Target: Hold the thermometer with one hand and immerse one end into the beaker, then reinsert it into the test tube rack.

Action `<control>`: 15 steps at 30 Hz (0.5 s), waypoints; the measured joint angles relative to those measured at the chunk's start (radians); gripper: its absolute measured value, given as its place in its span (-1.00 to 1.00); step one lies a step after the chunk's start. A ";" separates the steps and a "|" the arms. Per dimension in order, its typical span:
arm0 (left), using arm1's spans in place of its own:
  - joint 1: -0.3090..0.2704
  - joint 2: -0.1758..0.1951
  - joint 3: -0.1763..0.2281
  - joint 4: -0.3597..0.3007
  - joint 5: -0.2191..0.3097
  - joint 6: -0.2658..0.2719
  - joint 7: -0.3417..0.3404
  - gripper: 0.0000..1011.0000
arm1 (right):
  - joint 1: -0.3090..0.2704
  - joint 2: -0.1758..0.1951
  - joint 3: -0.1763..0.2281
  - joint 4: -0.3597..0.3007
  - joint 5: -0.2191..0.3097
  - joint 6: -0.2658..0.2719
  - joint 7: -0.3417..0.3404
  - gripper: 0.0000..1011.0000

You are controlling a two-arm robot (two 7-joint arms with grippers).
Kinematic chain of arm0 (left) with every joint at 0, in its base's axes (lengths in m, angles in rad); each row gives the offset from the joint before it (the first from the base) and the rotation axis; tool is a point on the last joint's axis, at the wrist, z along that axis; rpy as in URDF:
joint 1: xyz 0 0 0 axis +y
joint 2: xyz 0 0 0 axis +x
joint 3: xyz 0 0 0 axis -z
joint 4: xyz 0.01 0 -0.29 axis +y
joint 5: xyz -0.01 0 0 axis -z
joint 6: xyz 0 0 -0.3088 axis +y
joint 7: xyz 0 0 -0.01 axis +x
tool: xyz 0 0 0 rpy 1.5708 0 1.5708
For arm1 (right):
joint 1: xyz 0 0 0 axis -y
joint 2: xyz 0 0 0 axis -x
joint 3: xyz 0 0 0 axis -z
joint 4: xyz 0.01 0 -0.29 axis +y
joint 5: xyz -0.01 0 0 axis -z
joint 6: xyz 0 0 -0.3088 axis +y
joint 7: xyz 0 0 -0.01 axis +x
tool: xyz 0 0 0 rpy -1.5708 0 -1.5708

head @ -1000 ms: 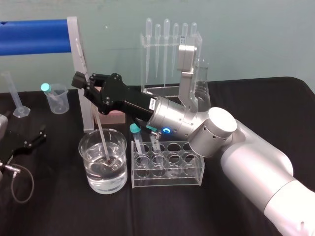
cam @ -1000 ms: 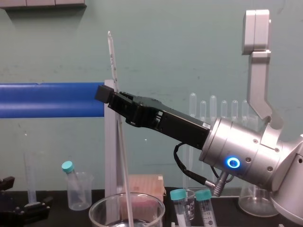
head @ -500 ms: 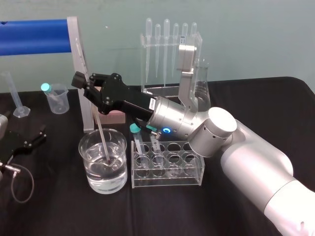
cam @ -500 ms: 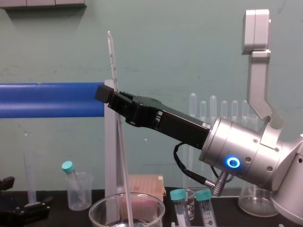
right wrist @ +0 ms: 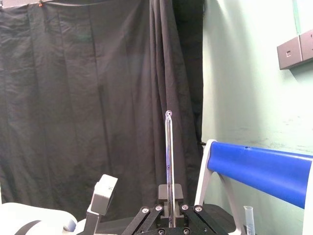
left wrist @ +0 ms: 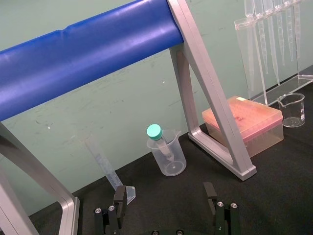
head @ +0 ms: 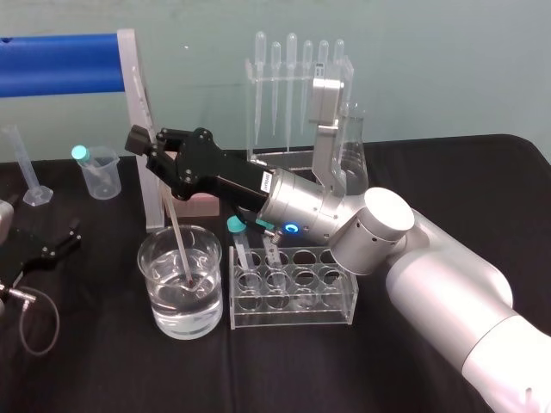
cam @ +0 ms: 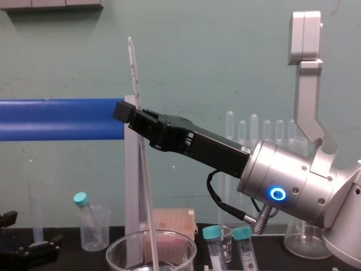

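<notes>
Bright, even room light; shadows on black cloth [head: 112, 370] faint. White glare on beaker [head: 172, 323] rim and water [head: 182, 297], just below right gripper [head: 155, 142]. Thin glint along thermometer [right wrist: 168, 161] clamped in gripper, standing out against dim dark curtain [right wrist: 73, 98] beyond it. Soft sheen on top of silver arm [head: 448, 284] behind gripper; blue ring lamp [cam: 277, 195] glows there. Green wall [cam: 225, 56] evenly lit.

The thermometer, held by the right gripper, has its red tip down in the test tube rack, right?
No: the head view shows the thermometer dipped red tip down in the beaker, not the test tube rack. The right gripper does hold it.
</notes>
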 joint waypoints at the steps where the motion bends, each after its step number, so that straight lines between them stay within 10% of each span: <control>1: 0.000 0.000 0.000 0.000 0.000 0.000 0.000 0.99 | 0.000 0.000 0.000 0.000 0.000 0.000 0.000 -0.89; 15: 0.000 0.000 0.000 0.000 0.000 0.000 0.000 0.99 | 0.000 0.000 0.000 0.000 0.000 0.000 0.000 -0.89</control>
